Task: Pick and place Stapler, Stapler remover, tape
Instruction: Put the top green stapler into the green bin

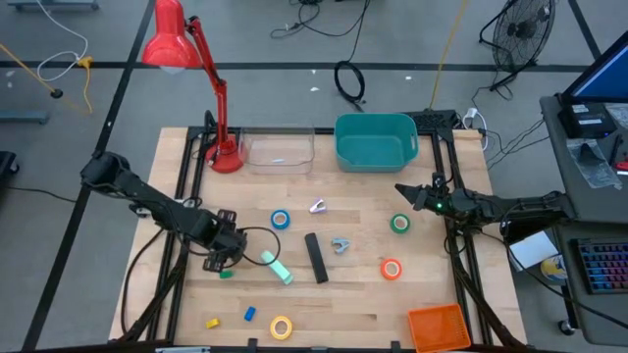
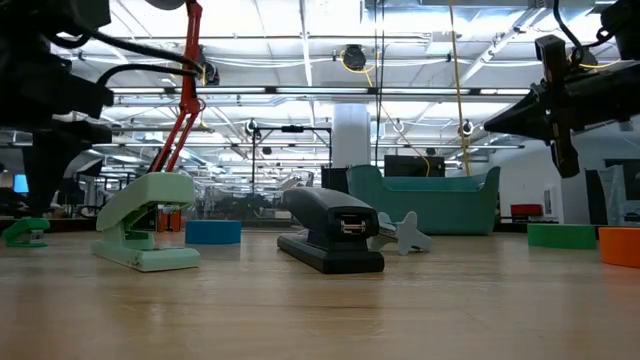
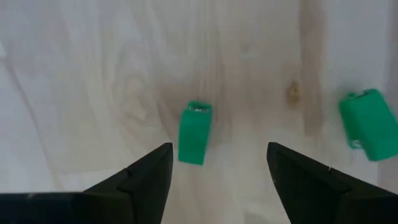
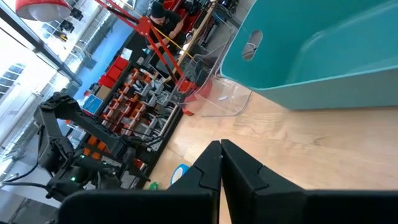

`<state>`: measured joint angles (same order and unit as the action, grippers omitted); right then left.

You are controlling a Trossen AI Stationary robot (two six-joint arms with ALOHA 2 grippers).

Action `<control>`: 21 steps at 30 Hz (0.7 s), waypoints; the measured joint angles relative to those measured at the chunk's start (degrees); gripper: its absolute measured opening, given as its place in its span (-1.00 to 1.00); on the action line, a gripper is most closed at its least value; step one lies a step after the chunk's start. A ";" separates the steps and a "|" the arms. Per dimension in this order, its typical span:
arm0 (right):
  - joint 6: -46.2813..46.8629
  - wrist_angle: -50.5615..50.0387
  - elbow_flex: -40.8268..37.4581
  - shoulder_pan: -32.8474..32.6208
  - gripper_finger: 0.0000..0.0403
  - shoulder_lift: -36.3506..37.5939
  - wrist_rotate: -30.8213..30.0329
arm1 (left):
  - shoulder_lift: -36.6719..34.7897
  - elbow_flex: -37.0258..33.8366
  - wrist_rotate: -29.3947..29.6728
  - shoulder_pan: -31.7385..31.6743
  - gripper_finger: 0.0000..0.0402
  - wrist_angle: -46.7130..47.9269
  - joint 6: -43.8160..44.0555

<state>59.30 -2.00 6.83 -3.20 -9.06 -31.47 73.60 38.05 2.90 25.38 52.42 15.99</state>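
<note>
left claw [image 3: 217, 171] hangs spread wide, empty, over a small green stapler [image 3: 194, 133] on the table [image 3: 93, 93].

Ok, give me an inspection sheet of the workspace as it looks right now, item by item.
Surface: wooden table, bare between items.
Job's things: black stapler lying flat mid-table; mint stapler, small green stapler; blue tape, green tape, orange tape, yellow tape scattered apart.
Clutter: red lamp, teal bin, clear tray, orange tray.
Grippers: left gripper fingers open above the small green stapler, holding nothing; right gripper shut, empty, raised near the teal bin.
Cables: black cable looping by the left gripper.
Surroundings: fan, keyboard.
</note>
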 joint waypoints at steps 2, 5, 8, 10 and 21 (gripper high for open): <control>-0.08 0.02 0.00 0.00 -0.98 -0.02 -0.02 | 0.00 -0.08 0.86 -0.02 0.31 0.09 0.72; -0.15 0.02 0.00 0.00 -0.98 -0.02 -0.02 | 0.00 -0.08 3.39 -0.01 0.27 -0.05 2.71; -0.17 0.02 0.00 0.00 -0.98 -0.04 -0.02 | 0.00 -0.09 4.97 -0.73 0.22 -0.26 5.49; -0.15 0.02 0.00 0.00 -0.98 -0.02 -0.02 | -0.02 -0.57 4.26 -1.42 0.19 -0.87 6.60; -0.40 0.02 0.00 0.00 -0.98 -0.04 -0.02 | -0.02 -5.30 -0.41 -1.96 0.08 -2.73 12.72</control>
<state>58.90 -1.98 6.83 -3.20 -9.10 -31.48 73.58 32.75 2.49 23.42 49.69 28.71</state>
